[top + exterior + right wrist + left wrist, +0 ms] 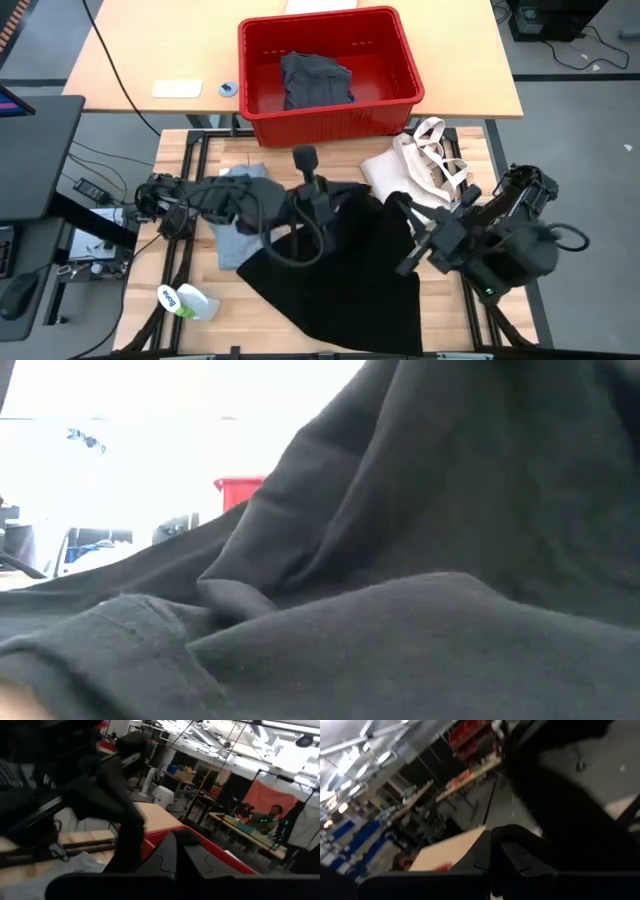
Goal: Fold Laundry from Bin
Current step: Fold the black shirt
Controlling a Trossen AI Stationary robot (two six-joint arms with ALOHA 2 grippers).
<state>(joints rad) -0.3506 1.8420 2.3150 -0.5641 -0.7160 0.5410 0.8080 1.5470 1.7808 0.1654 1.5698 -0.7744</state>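
1. Black garment (340, 270): spread over the tabltop's (200, 150) middle, lifted at its centre.
2. Left pincer (303, 160): pressed together, pinching the black garment's raised fold.
3. Right pincer (392, 205): pressed together on the same garment's edge.
4. Red bin (330, 115): beyond, holding a grey garment (315, 80).
5. Light grey T-shirt (240, 235): under the left arm.
6. Cream tote bag (415, 165): near the bin.
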